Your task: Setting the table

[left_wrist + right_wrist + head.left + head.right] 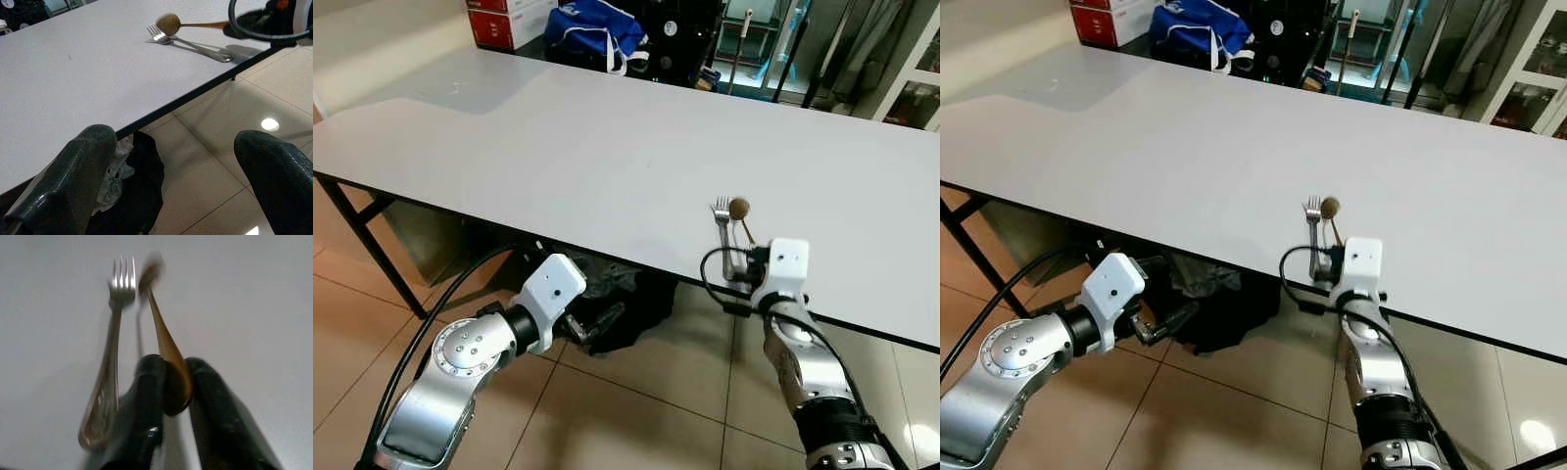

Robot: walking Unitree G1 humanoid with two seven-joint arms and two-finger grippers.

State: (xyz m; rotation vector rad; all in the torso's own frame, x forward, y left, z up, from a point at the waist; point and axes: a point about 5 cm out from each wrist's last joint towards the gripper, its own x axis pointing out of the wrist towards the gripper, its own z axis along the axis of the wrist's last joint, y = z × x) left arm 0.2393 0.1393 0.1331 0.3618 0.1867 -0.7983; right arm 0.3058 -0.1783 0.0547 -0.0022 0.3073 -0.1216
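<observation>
- Left eye view takes in a long white counter [607,147], mostly bare, so the table setting looks barely begun: I see no plates or glasses laid
- The right gripper [168,382] sits at the near edge of the counter, its fingers pinching the handle of a brown spoon [740,211] whose bowl is held just above the surface
- The left gripper [597,328] hangs just off the counter edge, fingers spread wide and holding nothing
- A fork [722,233] already lies flat on the counter, just beside the spoon, tines pointing away from the edge
- Left to do, I'd judge: set the spoon down next to it
</observation>
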